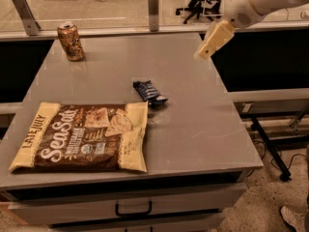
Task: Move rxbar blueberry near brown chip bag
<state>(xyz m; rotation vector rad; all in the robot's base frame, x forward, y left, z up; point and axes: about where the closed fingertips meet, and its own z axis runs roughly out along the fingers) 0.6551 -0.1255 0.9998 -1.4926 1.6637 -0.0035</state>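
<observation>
The rxbar blueberry (150, 92), a small dark navy wrapper, lies flat on the grey table (193, 129), just off the upper right corner of the brown chip bag (83, 137). The chip bag lies flat at the table's front left, with "Sea Salt" lettering facing up. My gripper (208, 22) is raised above the table's far right edge, well up and to the right of the bar. It is open and empty. One cream finger (213, 40) points down-left; the other shows only at the frame's top.
A dented bronze drink can (71, 42) stands at the table's far left corner. A rail with metal posts (153, 7) runs behind the table. Drawers with a handle (133, 209) sit below the front edge. Office chairs stand in the background.
</observation>
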